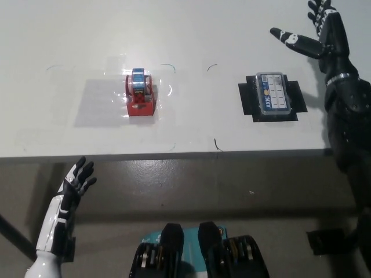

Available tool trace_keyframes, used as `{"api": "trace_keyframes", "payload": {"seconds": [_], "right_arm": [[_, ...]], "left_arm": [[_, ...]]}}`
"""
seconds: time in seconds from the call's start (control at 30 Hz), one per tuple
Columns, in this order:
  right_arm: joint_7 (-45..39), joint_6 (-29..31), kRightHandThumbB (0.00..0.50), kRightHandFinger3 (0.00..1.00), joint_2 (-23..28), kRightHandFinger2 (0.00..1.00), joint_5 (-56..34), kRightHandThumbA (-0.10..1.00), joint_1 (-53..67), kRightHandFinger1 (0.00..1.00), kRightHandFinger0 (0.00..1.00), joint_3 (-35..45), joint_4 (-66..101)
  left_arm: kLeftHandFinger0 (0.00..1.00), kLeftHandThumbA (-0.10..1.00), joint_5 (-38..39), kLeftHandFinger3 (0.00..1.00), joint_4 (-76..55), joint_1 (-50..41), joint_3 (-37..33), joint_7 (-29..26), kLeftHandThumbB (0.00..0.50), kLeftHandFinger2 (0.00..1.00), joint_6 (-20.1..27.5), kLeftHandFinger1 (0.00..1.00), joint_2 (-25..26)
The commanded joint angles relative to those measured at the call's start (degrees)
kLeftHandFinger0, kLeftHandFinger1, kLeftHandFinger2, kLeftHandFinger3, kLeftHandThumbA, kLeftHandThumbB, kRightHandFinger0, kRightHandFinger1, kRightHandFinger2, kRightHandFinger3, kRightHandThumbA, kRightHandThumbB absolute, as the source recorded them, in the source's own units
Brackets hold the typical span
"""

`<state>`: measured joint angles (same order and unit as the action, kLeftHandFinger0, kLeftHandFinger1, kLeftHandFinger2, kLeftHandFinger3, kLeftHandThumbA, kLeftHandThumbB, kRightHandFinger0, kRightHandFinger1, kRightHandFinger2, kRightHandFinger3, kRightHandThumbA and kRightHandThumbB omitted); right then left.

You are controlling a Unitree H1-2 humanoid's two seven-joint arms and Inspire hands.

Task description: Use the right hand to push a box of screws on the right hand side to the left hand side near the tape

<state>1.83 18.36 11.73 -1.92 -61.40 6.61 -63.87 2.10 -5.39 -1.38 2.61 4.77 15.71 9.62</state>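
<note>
The box point(272, 95) of screws lies flat on the right part of the white desk point(69, 35), on a black mat point(294, 98) that shows around its sides. It has a clear lid with a blue label, and its long side runs away from the desk's front edge. The tape point(139, 94), a roll in a red holder, stands well apart to the left of the box, on a clear sheet with some faint pen marks around it. The right robot hand point(316, 32) is black and is raised above the far right part of the desk, beyond the box and a little to its right. Its fingers are spread and it grasps nothing; it does not touch the box. The left robot hand point(75, 182) is white and rests below the front edge of the desk, at the lower left, also released with fingers apart.
</note>
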Motion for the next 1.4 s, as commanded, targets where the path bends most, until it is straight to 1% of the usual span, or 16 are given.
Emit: {"api": "trace_keyframes", "payload": {"seconds": [0.0,0.13,0.23,0.37,0.5,0.57,0.63,0.73,0.8,0.83,0.93,1.03,1.17,1.23,1.3,1.37], "right_arm": [[3.0,5.9,0.193,1.00,1.6,1.00,1.0,1.00,-7.3,1.00,1.00,-0.6,-7.1],[4.4,5.0,0.189,1.00,1.8,1.00,0.3,0.99,-9.3,1.00,1.00,-0.4,-12.9],[4.3,3.9,0.159,1.00,1.9,1.00,0.5,1.00,-8.8,1.00,1.00,-0.7,-15.0],[3.9,2.9,0.177,1.00,2.1,1.00,-0.1,1.00,-7.5,1.00,1.00,-0.5,-16.5],[4.1,2.0,0.135,1.00,1.8,1.00,-0.2,1.00,-6.1,1.00,1.00,-0.5,-17.3],[3.3,1.9,0.152,1.00,1.6,1.00,-1.0,1.00,-5.4,1.00,1.00,0.3,-17.4],[4.3,1.4,0.140,1.00,1.5,1.00,-0.1,1.00,-4.5,1.00,1.00,-0.5,-17.4],[3.7,1.2,0.170,1.00,1.1,1.00,-1.0,1.00,-3.5,1.00,1.00,0.2,-17.4],[4.1,1.0,0.157,1.00,0.8,1.00,-0.3,1.00,-3.0,1.00,1.00,-0.3,-17.3],[4.3,1.2,0.140,1.00,0.6,1.00,-0.1,1.00,-2.6,1.00,1.00,-0.5,-17.4],[3.6,0.9,0.117,1.00,-0.6,1.00,-1.3,1.00,-1.7,1.00,1.00,0.4,-17.4],[3.5,0.8,0.139,1.00,-1.5,1.00,-0.7,1.00,-0.6,1.00,1.00,-0.2,-17.5],[3.1,0.4,0.152,1.00,-2.7,1.00,-1.7,1.00,0.0,1.00,1.00,0.8,-17.7],[3.0,0.3,0.182,1.00,-3.4,1.00,-2.1,1.00,0.5,1.00,1.00,1.3,-17.8],[2.6,0.3,0.183,1.00,-4.1,1.00,-2.4,1.00,0.8,1.00,1.00,1.6,-17.7],[2.6,0.6,0.171,1.00,-4.6,1.00,-2.0,1.00,0.8,1.00,1.00,1.3,-17.6]], "left_arm": [[1.00,1.00,0.7,1.00,-2.1,0.0,0.1,0.7,0.022,1.00,1.5,1.00,0.6],[1.00,1.00,0.6,1.00,-2.6,0.1,0.1,0.7,0.014,1.00,1.2,1.00,0.7],[1.00,1.00,0.5,1.00,-2.5,0.2,0.2,0.8,0.036,1.00,1.1,1.00,0.9],[1.00,1.00,0.9,1.00,-3.0,0.4,0.3,1.1,0.050,1.00,0.3,1.00,1.1],[1.00,1.00,0.7,1.00,-3.6,0.4,0.5,1.0,0.044,1.00,-0.2,1.00,1.3],[1.00,1.00,0.9,1.00,-3.7,0.5,0.5,1.1,0.031,1.00,-0.1,1.00,1.4],[1.00,1.00,1.1,1.00,-3.7,0.5,0.5,1.3,0.029,1.00,-0.1,1.00,1.4],[1.00,1.00,1.1,1.00,-3.8,0.6,0.4,1.3,0.038,1.00,-0.6,1.00,1.3],[1.00,1.00,1.3,1.00,-3.9,0.7,0.5,1.3,0.037,1.00,-0.8,1.00,1.2],[1.00,1.00,1.1,1.00,-3.8,0.7,0.5,1.3,0.023,1.00,-0.4,1.00,1.2],[1.00,1.00,1.3,1.00,-3.8,0.8,0.4,1.4,0.011,1.00,-0.3,1.00,1.1],[1.00,1.00,1.2,1.00,-3.7,1.0,0.4,1.4,0.007,1.00,-0.2,1.00,1.0],[1.00,1.00,1.0,1.00,-3.6,1.3,0.5,1.5,0.000,1.00,0.1,1.00,1.1],[1.00,1.00,1.1,1.00,-4.0,1.2,0.5,1.6,0.000,1.00,-0.1,1.00,1.1],[1.00,1.00,0.8,1.00,-4.1,1.3,0.6,1.5,0.000,1.00,-0.3,1.00,1.2],[1.00,1.00,0.7,1.00,-4.1,1.4,0.6,1.5,0.000,1.00,-0.4,1.00,1.2]]}}
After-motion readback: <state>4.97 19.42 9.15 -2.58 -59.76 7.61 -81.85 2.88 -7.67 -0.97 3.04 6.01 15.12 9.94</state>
